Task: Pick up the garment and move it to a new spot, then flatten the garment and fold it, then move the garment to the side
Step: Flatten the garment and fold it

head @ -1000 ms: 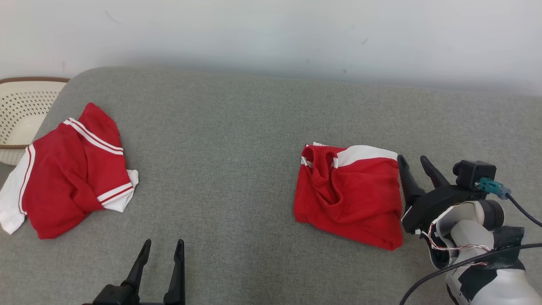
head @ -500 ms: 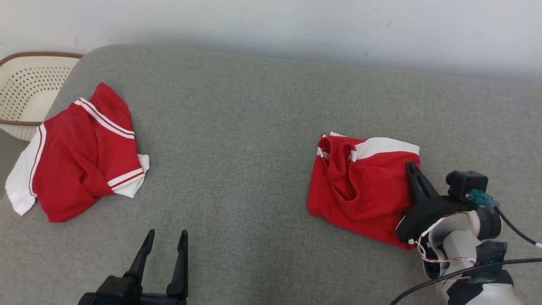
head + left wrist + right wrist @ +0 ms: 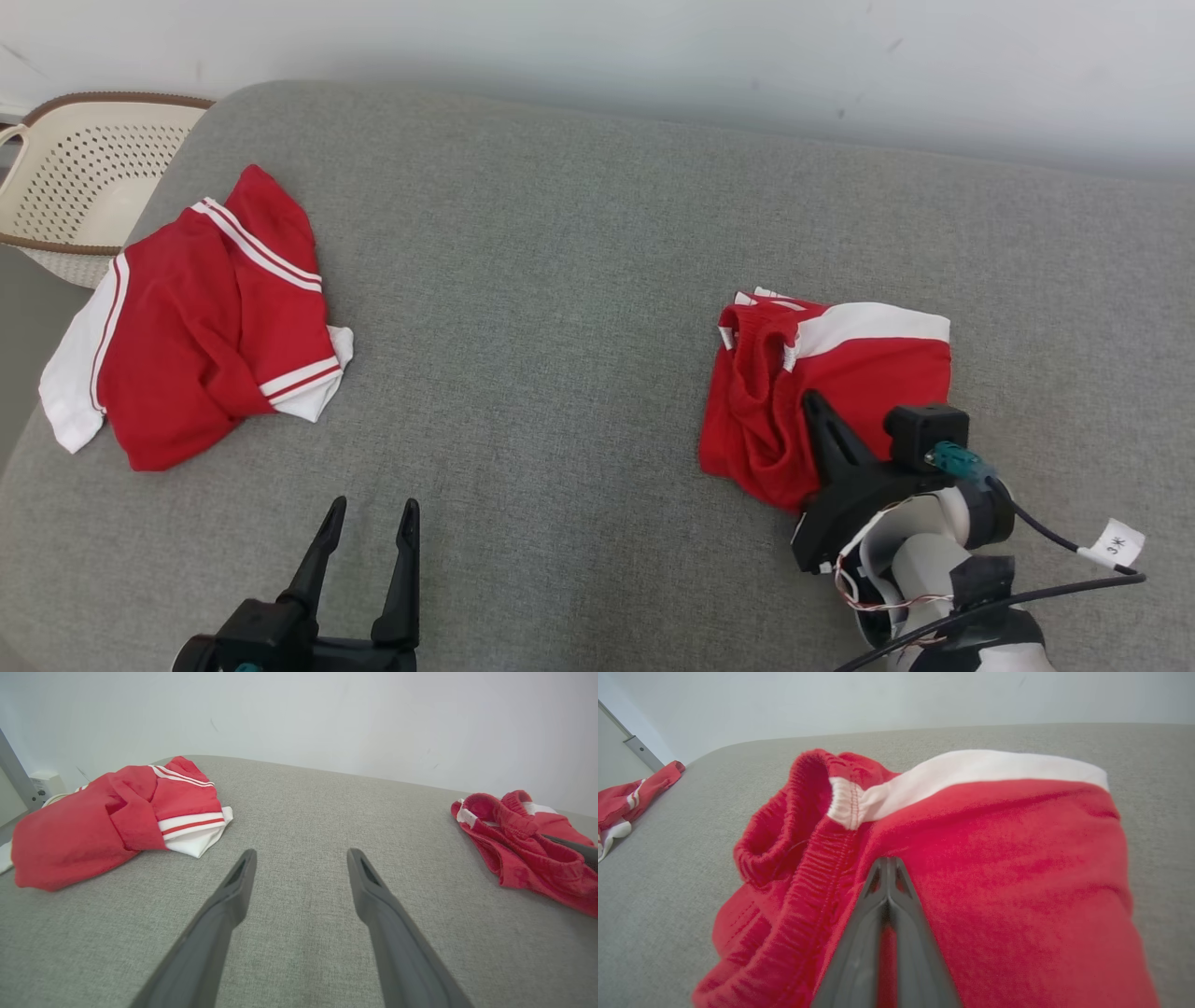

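Note:
The garment (image 3: pixel 868 364) is a folded pair of red shorts with a white band, lying on the right of the grey cushion (image 3: pixel 560 280). My right gripper (image 3: pixel 810 399) is shut and lies on top of it, tips pointing toward the bunched waistband. In the right wrist view the fingertips (image 3: pixel 887 859) meet over the red cloth (image 3: pixel 1017 858) with nothing pinched between them. My left gripper (image 3: pixel 372 509) is open and empty near the front edge. The left wrist view has its fingers (image 3: pixel 301 854) spread over bare cushion, with the garment (image 3: pixel 514 858) off to the right.
A second red-and-white garment (image 3: pixel 196 327) lies crumpled at the cushion's left end (image 3: pixel 93 812). Beyond that end stands a cream perforated basket (image 3: pixel 84 177). A pale wall runs along the back. Grey cushion stretches between the two garments.
The right gripper went from open beside the garment's right edge to shut, and slid left onto the garment. The head camera shifted. The left gripper stayed open.

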